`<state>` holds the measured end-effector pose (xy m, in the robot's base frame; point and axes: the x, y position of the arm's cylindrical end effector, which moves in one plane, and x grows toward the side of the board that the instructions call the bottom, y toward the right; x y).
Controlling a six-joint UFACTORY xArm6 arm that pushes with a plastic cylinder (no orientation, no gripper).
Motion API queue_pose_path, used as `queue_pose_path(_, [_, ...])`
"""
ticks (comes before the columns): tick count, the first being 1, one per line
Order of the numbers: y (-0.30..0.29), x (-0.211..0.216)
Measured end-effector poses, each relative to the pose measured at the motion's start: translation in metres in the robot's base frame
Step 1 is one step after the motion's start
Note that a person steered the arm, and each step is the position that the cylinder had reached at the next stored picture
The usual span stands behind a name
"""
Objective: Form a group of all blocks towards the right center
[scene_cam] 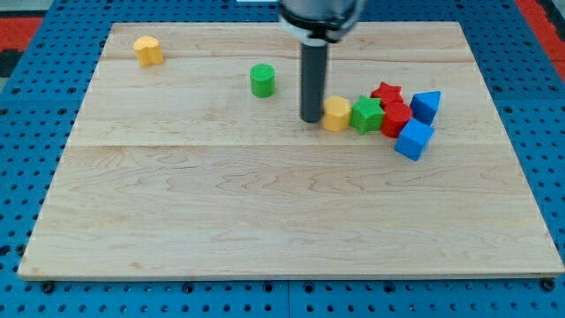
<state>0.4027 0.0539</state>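
My tip (311, 118) rests on the board just left of a yellow block (336, 114), touching or nearly touching it. That yellow block heads a cluster at the right center: a green star block (366, 115), a red star block (386, 93), a second red block (396, 118), a blue block (426, 106) and a blue cube (413, 140). A green cylinder (262, 80) stands alone up and to the left of my tip. A yellow block (148, 50) sits far off at the view's top left corner.
The wooden board (265, 203) lies on a blue perforated table (26, 132). The arm's dark body (318, 18) hangs over the board's top edge at center.
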Motion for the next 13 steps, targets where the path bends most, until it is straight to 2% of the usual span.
queue_pose_path(1, [-0.012,0.006])
queue_pose_path(2, [-0.107,-0.016])
queue_pose_path(3, [-0.162,-0.064])
queue_pose_path(4, [-0.166,-0.082])
queue_pose_path(5, [-0.090,-0.082])
queue_pose_path(7, [0.005,-0.043])
queue_pose_path(8, [-0.026,-0.087])
queue_pose_path(10, [-0.169,-0.211])
queue_pose_path(11, [-0.252,-0.203])
queue_pose_path(12, [-0.296,-0.160])
queue_pose_path(13, [-0.290,-0.099])
